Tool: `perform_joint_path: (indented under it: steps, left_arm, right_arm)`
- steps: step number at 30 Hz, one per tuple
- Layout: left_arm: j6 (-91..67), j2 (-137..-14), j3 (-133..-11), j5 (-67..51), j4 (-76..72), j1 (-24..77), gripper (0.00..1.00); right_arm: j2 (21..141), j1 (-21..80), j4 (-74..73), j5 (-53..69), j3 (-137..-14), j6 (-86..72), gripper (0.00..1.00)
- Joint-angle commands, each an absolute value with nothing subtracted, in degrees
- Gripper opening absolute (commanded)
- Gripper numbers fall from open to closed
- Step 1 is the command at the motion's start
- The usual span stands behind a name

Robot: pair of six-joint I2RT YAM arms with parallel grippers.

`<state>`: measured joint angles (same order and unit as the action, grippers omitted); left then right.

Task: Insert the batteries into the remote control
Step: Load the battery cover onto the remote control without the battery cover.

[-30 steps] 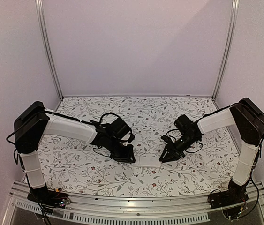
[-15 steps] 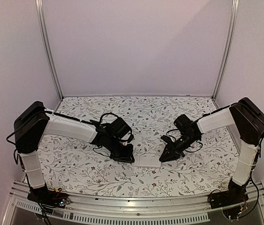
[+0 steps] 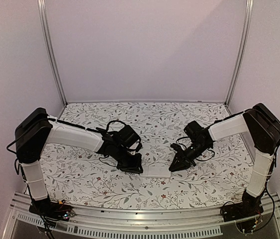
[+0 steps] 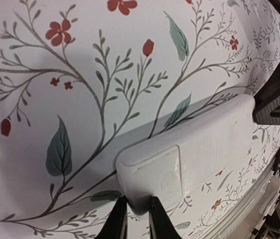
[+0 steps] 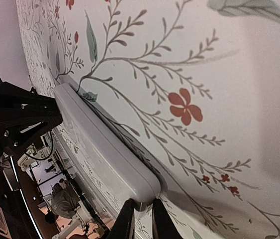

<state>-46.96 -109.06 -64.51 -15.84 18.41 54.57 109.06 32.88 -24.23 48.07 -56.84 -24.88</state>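
Note:
The remote control [image 3: 155, 171] lies plain white back up on the flowered table, between the two arms. Its small cover [image 4: 162, 172] sits in place at the left end. My left gripper [image 3: 139, 168] is at that end, its jaws closed to a narrow gap on the remote's corner [image 4: 137, 219]. My right gripper [image 3: 172, 167] is at the opposite end, its jaws pinched on the rounded tip [image 5: 143, 214] of the remote [image 5: 105, 154]. The batteries are not in view.
The flowered tablecloth [image 3: 144, 119] covers the whole surface. Plain walls with metal rails [image 3: 50, 55] close in the back and sides. An aluminium rail [image 3: 144, 219] runs along the near edge by the arm bases.
The right gripper's fingers, spread a second ago, have closed on the remote's right end. The left gripper and the remote have hardly moved.

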Motion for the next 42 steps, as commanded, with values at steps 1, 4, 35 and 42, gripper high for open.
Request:
perform_joint_path:
  steps: [1, 4, 35, 42]
  left_arm:
    - [-46.03, -111.91, -66.35, -21.2, 12.51, 59.65, 0.15]
    - [-46.18, -112.21, -66.4, -21.64, 11.8, 60.12, 0.15]
    - [-49.16, -105.51, -60.21, -14.83, 11.63, 56.86, 0.32]
    - [-49.1, -106.91, -62.01, -13.79, 13.82, 56.89, 0.28]
  right_arm:
    - [111.02, 35.19, -21.53, 46.65, -58.76, -25.23, 0.12]
    - [111.24, 35.49, -21.57, 46.76, -59.21, -25.38, 0.12]
    - [106.76, 30.38, -27.54, 41.96, -56.89, -21.5, 0.36]
    - [108.05, 31.08, -26.86, 42.23, -57.78, -21.71, 0.32]
